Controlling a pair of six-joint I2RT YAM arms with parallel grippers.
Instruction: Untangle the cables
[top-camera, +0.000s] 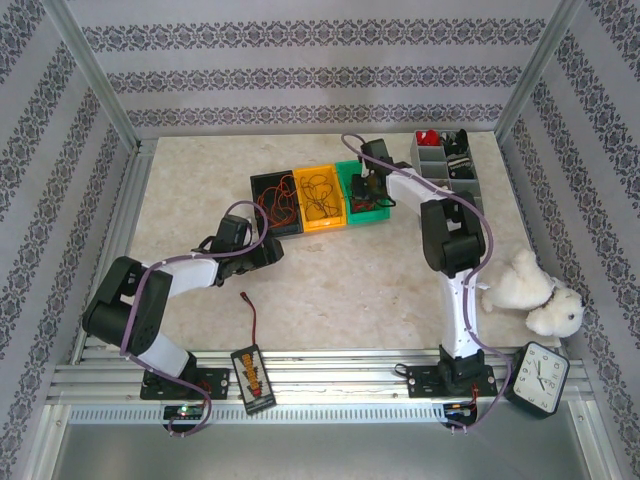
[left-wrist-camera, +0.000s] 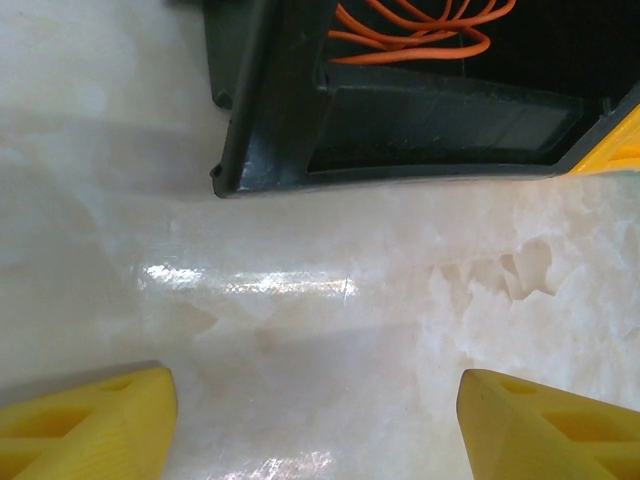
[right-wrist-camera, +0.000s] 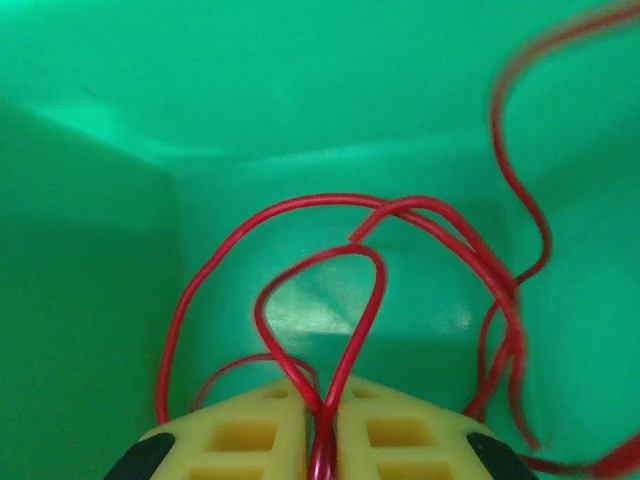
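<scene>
Red cables (right-wrist-camera: 300, 203) loop just ahead of the right claw (right-wrist-camera: 322, 445), which pinches them inside the green bin (right-wrist-camera: 300, 90). The left claw (left-wrist-camera: 315, 425) hangs wide before the black bin (left-wrist-camera: 270, 110). I judge one strand is being separated, and next it needs a slow lift out of the loops.

Left gripper (left-wrist-camera: 315, 430): jaws wide apart, nothing between them
Fingers (left-wrist-camera: 90, 420): yellow, one tip in each bottom corner, above bare table
Table (left-wrist-camera: 330, 300): pale, marbled, glossy, with streaks of glare near the middle
Black bin (left-wrist-camera: 265, 110): at the top, near corner and front wall facing the gripper, resting on the table
Orange cables (left-wrist-camera: 420, 40): thin loops lying inside the black bin, cut off by the top edge
Yellow bin (left-wrist-camera: 618, 145): a corner at the right edge, touching the black bin
</scene>
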